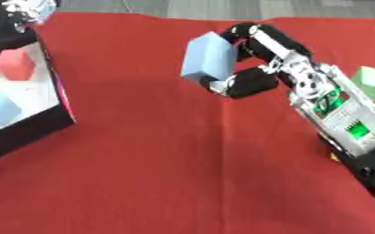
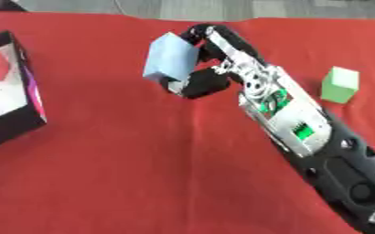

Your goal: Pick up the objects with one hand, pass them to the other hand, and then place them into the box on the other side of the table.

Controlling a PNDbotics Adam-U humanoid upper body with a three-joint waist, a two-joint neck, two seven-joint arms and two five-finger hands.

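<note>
Above the middle of the red cloth (image 1: pixel 183 173), toward the far side, the light blue block (image 1: pixel 206 58) sits pinched in your right hand (image 1: pixel 259 57), fingers curled over its far edge and thumb under its near edge. It appears clear of the cloth, though contact cannot be ruled out. To the left, the black-walled box (image 1: pixel 59 98) already contains a red block (image 1: pixel 16 63), a second blue block (image 1: pixel 0 109) and another item. To the right, a green block (image 2: pixel 340 84) rests on the cloth, untouched. Your left hand shows partly in both views. Judged progress: at least three items are boxed; this block awaits transfer to the other hand and placement; the green one remains
</note>
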